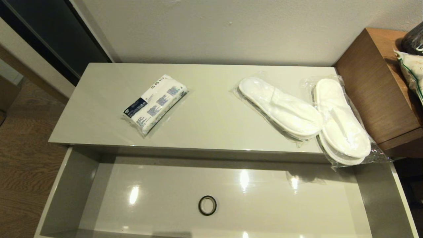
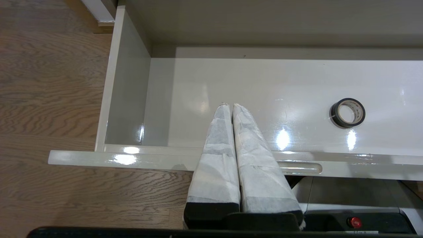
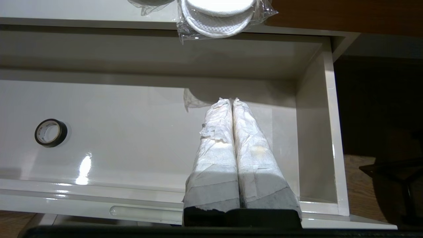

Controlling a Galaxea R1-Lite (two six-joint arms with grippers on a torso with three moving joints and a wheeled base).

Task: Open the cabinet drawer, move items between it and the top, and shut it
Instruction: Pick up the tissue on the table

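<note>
Nearest you, the drawer (image 1: 76, 185) stands pulled out, filling the lower half of the head view, its glossy floor bare except for a small black ring (image 1: 207, 205) lying flat low and centre. Your left gripper (image 2: 230, 105) hangs over the drawer's front rim, its two wrapped fingers (image 2: 218, 145) pressed together with nothing between them; one handle recess (image 2: 299, 168) shows in the front edge just beside it, and the ring (image 2: 347, 112) lies well apart from it on the drawer floor. Your right gripper (image 3: 231, 99) hangs likewise over the drawer's other end, near the side wall (image 3: 317, 132), fingers (image 3: 251, 148) pressed together and holding nothing; the ring (image 3: 51, 132) is well apart from it too. Neither arm appears in the head view. Beyond the drawer, the top (image 1: 211, 109) carries all three items. The packet (image 1: 155, 104) lies flat and askew at centre left of the head view. One slipper pair (image 1: 281, 107) in its clear bag lies at centre right, touching the second pair (image 1: 342, 120) just beside it. That second pair overhangs the top's front edge, its bagged end (image 3: 218, 15) projecting above the open drawer. At the far right, the brown desk (image 1: 373, 86) butts against the top, with bagged things on it that you cannot make out. A plain wall (image 1: 231, 29) closes the rear.
</note>
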